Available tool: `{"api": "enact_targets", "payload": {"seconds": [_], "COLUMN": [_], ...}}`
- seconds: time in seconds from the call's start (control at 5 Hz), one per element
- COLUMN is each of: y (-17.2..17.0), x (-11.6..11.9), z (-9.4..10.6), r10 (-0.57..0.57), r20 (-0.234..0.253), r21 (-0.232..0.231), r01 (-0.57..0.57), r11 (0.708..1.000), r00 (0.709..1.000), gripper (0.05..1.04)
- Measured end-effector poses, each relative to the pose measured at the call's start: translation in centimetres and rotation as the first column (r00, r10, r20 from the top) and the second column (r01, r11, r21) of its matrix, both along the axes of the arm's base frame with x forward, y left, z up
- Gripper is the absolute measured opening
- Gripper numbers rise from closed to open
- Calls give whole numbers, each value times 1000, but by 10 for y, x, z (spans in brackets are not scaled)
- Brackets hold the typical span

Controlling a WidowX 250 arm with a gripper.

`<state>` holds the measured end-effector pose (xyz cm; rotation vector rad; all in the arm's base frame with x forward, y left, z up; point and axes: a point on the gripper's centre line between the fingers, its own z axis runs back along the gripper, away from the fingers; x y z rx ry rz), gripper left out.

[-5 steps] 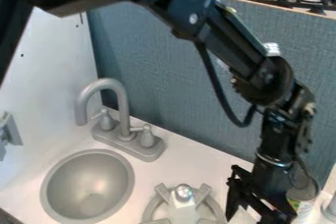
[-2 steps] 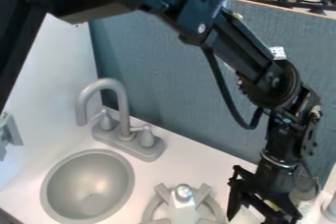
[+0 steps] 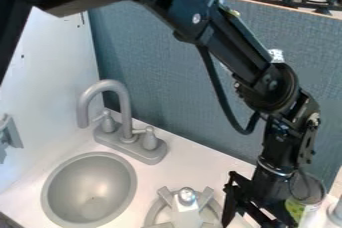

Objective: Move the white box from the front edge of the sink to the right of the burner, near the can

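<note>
At the lower right, the black gripper (image 3: 257, 218) hangs low over the white counter, with its fingers spread apart and their lower ends near the bottom edge. A can (image 3: 304, 212) with a green and white label stands close by its right side, partly hidden behind the gripper. To the left of the gripper is a grey round stove burner (image 3: 157, 213) with a silver knob-like piece (image 3: 187, 195) at its top. Something pale shows below the gripper, too hidden to identify.
A grey sink basin (image 3: 90, 189) lies at the lower left, with a curved grey faucet (image 3: 107, 86) behind it. A blue-grey wall (image 3: 167, 77) runs behind the counter. A grey rounded object (image 3: 336, 212) is cut off at the right edge.
The arm first shifted slightly right, then back left; the gripper now sits a little left of both earlier positions. More of the can's label shows than 0.4 s ago.
</note>
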<state>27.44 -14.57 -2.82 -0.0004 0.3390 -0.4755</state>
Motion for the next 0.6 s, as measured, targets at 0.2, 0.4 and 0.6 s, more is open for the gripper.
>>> {"api": "enact_targets", "payload": {"seconds": [0.2,0.4,0.6], "y": [1,5,5], "x": [-2,-11,-12], "z": [-2,-7,-9], "r10": [-1,0,-10], "r20": [-2,-24,-14], "r21": [3,6,0], "r01": [1,0,10], "r11": [1000,1000,1000], "r00": [1000,1000,1000], "gripper": [823,823,887]}}
